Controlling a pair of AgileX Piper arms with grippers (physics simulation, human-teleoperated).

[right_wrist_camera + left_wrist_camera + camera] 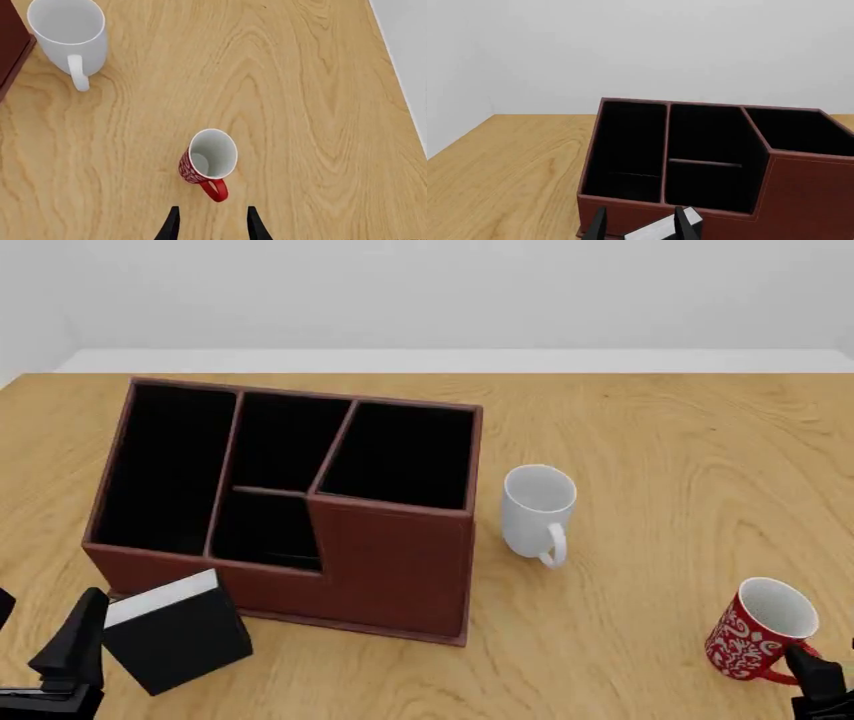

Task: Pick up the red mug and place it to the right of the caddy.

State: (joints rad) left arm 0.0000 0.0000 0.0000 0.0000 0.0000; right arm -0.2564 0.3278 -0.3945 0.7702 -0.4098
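We find the red mug (758, 628) standing upright near the bench's (641, 440) near right corner, well apart from the caddy (287, 505), its white inside showing and its red handle turned toward the near edge. In the right wrist view the same mug (207, 163) sits just ahead of our right gripper (212, 225), whose two dark fingers are spread apart with nothing between them and stop short of the handle without touching it. Farther in, between the red mug and the caddy, a plain white mug (538, 508) stands upright just beside the caddy's right wall, handle toward the near edge. The caddy occupies the left half of the bench, its black-lined compartments open upward, a taller block at its near right corner. Against its near left corner leans a small black box (176, 632) with a white edge, tilted. Our left gripper (640, 227) hangs low at the near left edge, fingers parted around that box's pale edge, but we cannot tell whether they press on it.
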